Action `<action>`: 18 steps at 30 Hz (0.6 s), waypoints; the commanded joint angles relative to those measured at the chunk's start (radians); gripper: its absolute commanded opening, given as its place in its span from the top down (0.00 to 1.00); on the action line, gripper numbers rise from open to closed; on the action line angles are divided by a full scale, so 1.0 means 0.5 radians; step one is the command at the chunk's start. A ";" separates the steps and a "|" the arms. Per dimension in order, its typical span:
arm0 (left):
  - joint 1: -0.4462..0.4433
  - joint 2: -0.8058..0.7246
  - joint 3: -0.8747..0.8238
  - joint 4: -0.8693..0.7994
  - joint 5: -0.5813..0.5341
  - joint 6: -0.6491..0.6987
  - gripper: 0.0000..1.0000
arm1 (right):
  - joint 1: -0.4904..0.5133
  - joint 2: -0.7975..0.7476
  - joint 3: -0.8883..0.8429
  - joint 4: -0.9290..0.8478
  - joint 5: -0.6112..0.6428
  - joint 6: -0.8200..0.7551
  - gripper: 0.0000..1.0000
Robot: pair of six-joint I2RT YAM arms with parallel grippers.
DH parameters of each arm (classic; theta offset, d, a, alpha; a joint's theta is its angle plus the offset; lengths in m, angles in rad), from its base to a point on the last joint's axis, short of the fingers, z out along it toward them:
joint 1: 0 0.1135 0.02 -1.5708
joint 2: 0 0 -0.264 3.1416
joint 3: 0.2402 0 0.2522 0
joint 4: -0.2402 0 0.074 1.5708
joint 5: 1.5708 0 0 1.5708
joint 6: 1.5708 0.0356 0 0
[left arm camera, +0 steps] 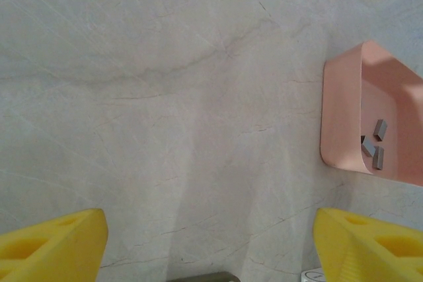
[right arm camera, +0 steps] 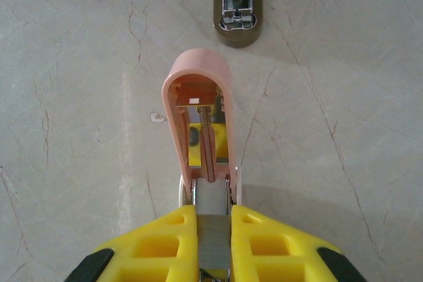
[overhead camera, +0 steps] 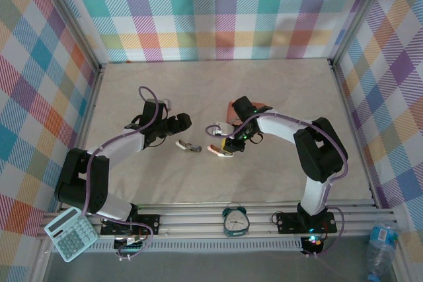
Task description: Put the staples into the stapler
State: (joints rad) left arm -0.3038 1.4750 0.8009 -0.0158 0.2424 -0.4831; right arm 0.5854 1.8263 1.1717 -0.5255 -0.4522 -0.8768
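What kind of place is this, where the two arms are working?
Most likely a robot test booth, not an office: checked walls on a metal frame, with a left arm and a right arm bolted to a rail at the table edge.

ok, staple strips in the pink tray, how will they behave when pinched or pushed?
The staples look tiny and flat: probably very light, likely to skid across the pink tray when nudged. Being so thin, they may slip free or snap if squeezed hard.
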 commanded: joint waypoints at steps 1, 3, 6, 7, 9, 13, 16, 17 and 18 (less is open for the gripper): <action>0.037 -0.010 -0.030 0.046 -0.003 -0.018 0.19 | 0.023 0.062 0.076 -0.094 -0.044 -0.052 0.86; 0.037 -0.007 -0.028 0.048 -0.003 -0.018 0.19 | 0.026 0.083 0.101 -0.127 -0.029 -0.061 0.86; 0.037 -0.004 -0.029 0.049 -0.003 -0.015 0.19 | 0.032 0.109 0.126 -0.168 -0.003 -0.077 0.86; 0.037 -0.003 -0.031 0.048 -0.003 -0.013 0.19 | 0.035 0.112 0.126 -0.176 0.002 -0.075 0.86; 0.037 -0.004 -0.031 0.052 -0.003 -0.015 0.19 | 0.043 0.109 0.123 -0.168 0.002 -0.062 0.86; 0.037 -0.005 -0.025 0.054 0.000 -0.015 0.19 | 0.047 0.110 0.113 -0.143 0.026 -0.048 0.86; 0.037 -0.004 -0.027 0.053 0.003 -0.016 0.19 | 0.047 0.124 0.129 -0.160 0.030 -0.055 0.86; 0.037 -0.007 -0.025 0.050 0.003 -0.015 0.19 | 0.047 0.129 0.132 -0.169 0.030 -0.052 0.86; 0.037 -0.007 -0.029 0.049 0.000 -0.015 0.19 | 0.047 0.126 0.135 -0.170 0.033 -0.052 0.86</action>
State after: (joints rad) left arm -0.3038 1.4750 0.8005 -0.0151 0.2424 -0.4831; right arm 0.6029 1.8736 1.2140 -0.5762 -0.4252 -0.8818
